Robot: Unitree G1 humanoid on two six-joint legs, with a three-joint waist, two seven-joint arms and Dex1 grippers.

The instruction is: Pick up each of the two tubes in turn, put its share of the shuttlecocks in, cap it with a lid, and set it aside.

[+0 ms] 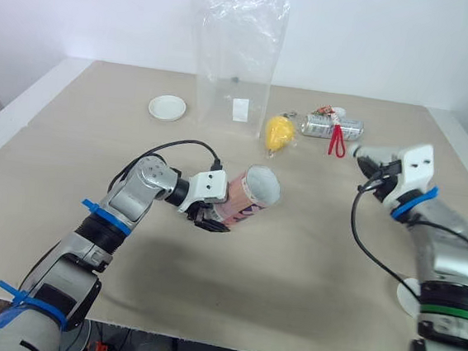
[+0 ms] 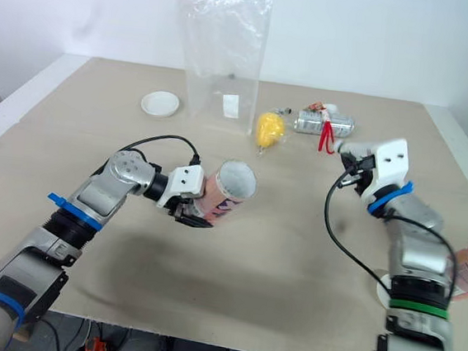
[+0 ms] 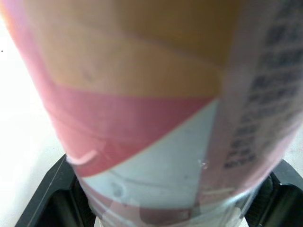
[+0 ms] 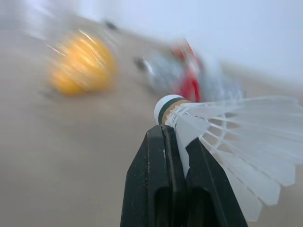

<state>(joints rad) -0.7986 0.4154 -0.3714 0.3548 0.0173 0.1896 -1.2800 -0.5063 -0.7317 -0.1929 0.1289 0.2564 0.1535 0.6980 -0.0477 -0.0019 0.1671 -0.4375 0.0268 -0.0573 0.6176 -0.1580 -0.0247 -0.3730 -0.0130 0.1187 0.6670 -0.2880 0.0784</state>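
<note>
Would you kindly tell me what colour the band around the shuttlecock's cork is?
The shuttlecock has a dark green band, clearest in the right wrist view.

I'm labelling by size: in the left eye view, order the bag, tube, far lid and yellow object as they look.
1. bag
2. tube, nearer the camera
3. far lid and yellow object look alike

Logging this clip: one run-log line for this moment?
left end effector: shut on pink tube, uncapped | right end effector: shut on shuttlecock

clear plastic bag (image 1: 237,60): upright, top centre | yellow object (image 1: 278,132): just right of bag | silver can (image 1: 322,126): lying upper right, red cord (image 1: 336,141) across it | beige table (image 1: 292,264): underneath
</note>
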